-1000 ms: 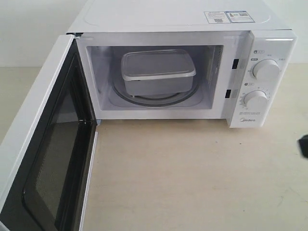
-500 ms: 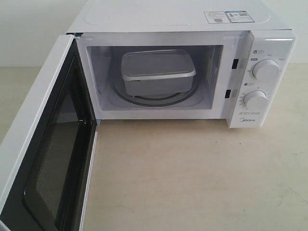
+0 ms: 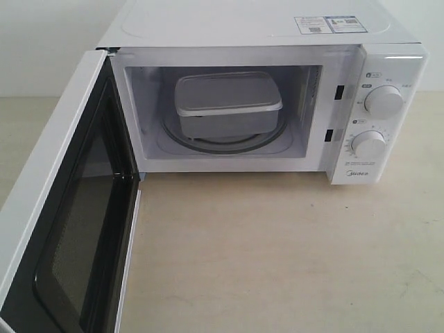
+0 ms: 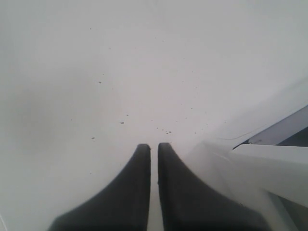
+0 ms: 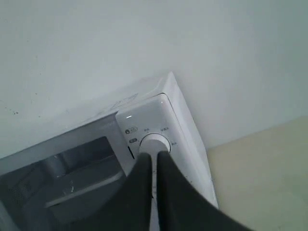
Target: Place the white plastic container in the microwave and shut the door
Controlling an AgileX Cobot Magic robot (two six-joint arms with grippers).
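1 translucent-white lidded container (image 3: 227,104) on turntable (image 3: 229,145).

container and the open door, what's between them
Only the left front frame of the microwave; nothing loose between container and door, per the exterior view.

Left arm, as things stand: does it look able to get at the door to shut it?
Probably yes. The left gripper, jaws together, faces the white wall behind, with the top edge of the door at the lower right of its view. The door stands wide open; nothing shows between them.
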